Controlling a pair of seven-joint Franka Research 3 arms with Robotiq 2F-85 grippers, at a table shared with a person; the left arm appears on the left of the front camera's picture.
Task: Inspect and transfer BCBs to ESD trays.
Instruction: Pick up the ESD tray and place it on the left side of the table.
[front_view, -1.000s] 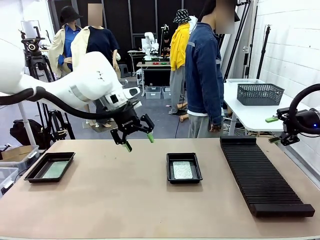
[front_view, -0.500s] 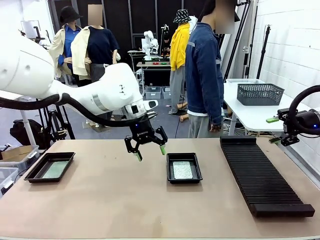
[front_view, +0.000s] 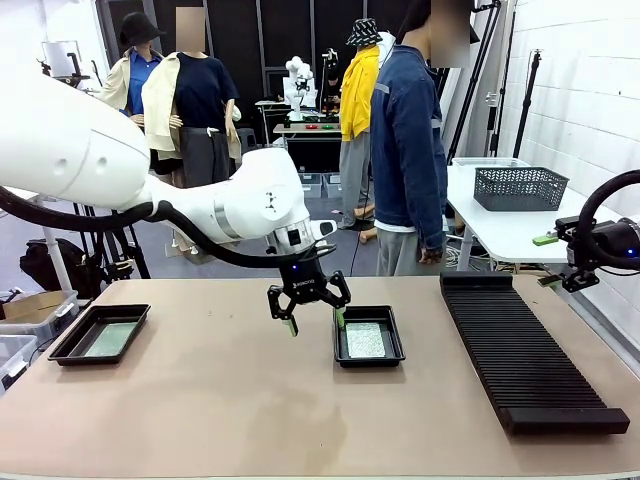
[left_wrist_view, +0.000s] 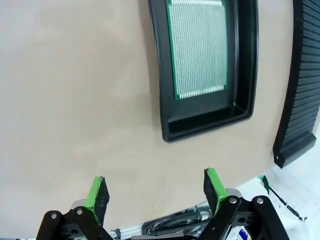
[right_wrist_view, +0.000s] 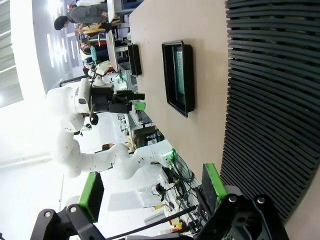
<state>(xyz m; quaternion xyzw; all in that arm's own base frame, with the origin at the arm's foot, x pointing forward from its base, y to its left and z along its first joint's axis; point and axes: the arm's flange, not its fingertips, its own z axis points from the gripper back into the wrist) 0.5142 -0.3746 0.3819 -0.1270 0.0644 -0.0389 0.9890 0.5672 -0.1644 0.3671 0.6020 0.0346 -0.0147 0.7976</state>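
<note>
— What sort of place is this?

— A robotics lab or test workshop. The landmark is the plain tan desk (front_view: 250, 400): a large white robot arm (front_view: 150, 190) reaches over it from one side.

— Anything besides the robot?

— On the desk sit two black ESD trays (front_view: 368, 352) and a long ribbed black rack (front_view: 525, 360), bench gear rather than household things. Behind the desk's far edge stands a person in a denim jacket (front_view: 408, 150). Beyond the desk's left end are camera tripods (front_view: 70, 120). Past its right end a white side table (front_view: 490, 225) carries a grey mesh basket (front_view: 520, 187) against a white painted block wall (front_view: 590, 100).
</note>
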